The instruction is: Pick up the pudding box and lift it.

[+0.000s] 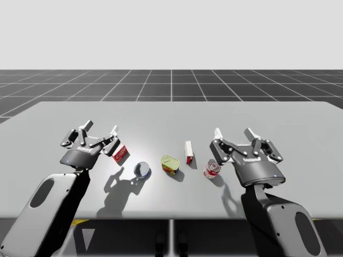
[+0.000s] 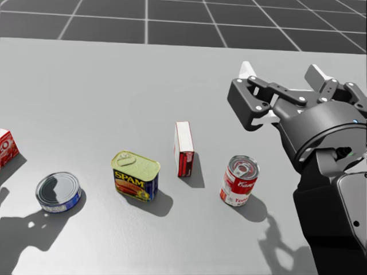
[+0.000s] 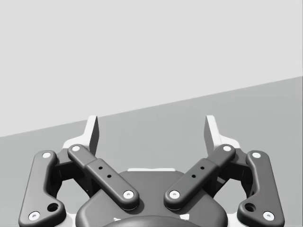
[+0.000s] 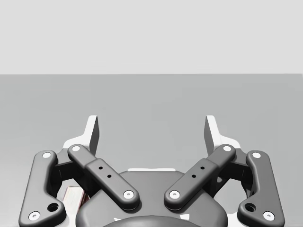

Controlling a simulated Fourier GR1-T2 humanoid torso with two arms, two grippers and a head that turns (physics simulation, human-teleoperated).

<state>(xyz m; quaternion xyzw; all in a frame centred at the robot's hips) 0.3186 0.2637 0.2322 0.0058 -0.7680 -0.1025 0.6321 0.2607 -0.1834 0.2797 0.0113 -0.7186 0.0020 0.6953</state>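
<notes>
Two small red and white boxes are on the grey table [image 1: 171, 115]. One box [image 1: 188, 152] [image 2: 184, 149] stands on its narrow edge near the middle. The other box [image 1: 120, 154] [image 2: 6, 148] lies at the left, just right of and below my left gripper [image 1: 101, 128] [image 3: 151, 130]. That gripper hovers open and holds nothing. My right gripper [image 1: 233, 134] [image 2: 281, 73] [image 4: 151, 130] is also open and empty, hanging above the table to the right of the standing box. Ahead of both grippers lies bare tabletop.
Along the front row, between the arms, stand a flat blue can [image 1: 142, 170] [image 2: 57, 192], a rectangular tin with a yellow top [image 1: 170, 164] [image 2: 135, 175], and a red and white can [image 1: 212, 168] [image 2: 239, 180] just left of my right hand. The far half of the table is bare.
</notes>
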